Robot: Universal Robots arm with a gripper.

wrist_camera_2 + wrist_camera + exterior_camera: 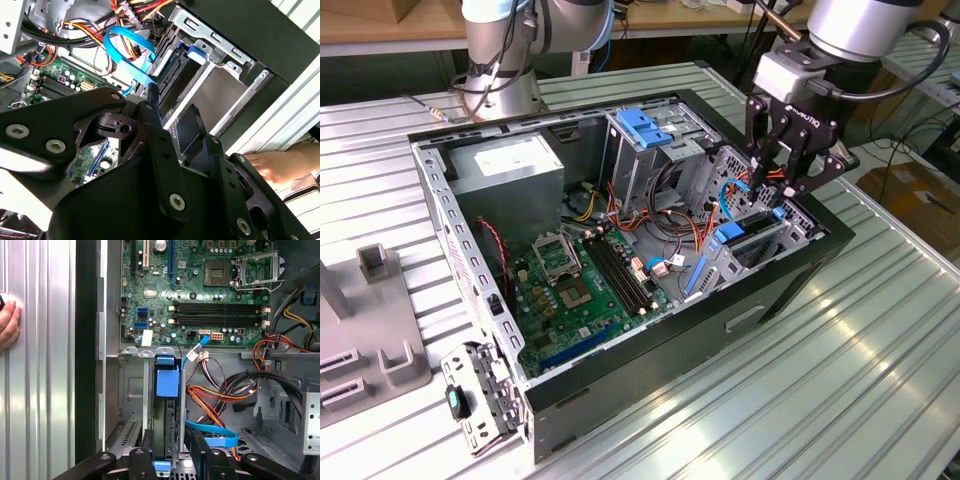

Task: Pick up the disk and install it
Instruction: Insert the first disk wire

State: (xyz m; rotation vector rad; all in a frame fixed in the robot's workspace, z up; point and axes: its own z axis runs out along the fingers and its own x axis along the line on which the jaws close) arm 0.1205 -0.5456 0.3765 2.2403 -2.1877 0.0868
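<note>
The disk point(165, 432) stands on edge in the drive bay point(131, 405) at the front corner of the open computer case point(650, 370). Its dark body runs down the slot toward a blue tab point(166, 380). My gripper point(171, 440) sits over the disk's near end, one finger on each side of it, part open. In the exterior view the gripper point(788, 190) hangs at the case's right end above the bay, with the disk point(760, 228) lying in the slot under it. In the second wrist view the disk's edge point(172, 131) shows between the black fingers point(152, 107).
A blue flat cable point(212, 432) and bundled wires point(220, 392) lie right beside the bay. The motherboard point(580, 290), power supply point(510, 165) and a second cage with a blue latch point(642, 125) fill the case. A person's hand point(7, 325) rests on the table outside the case wall. Grey fixtures point(375, 330) stand at the exterior view's left.
</note>
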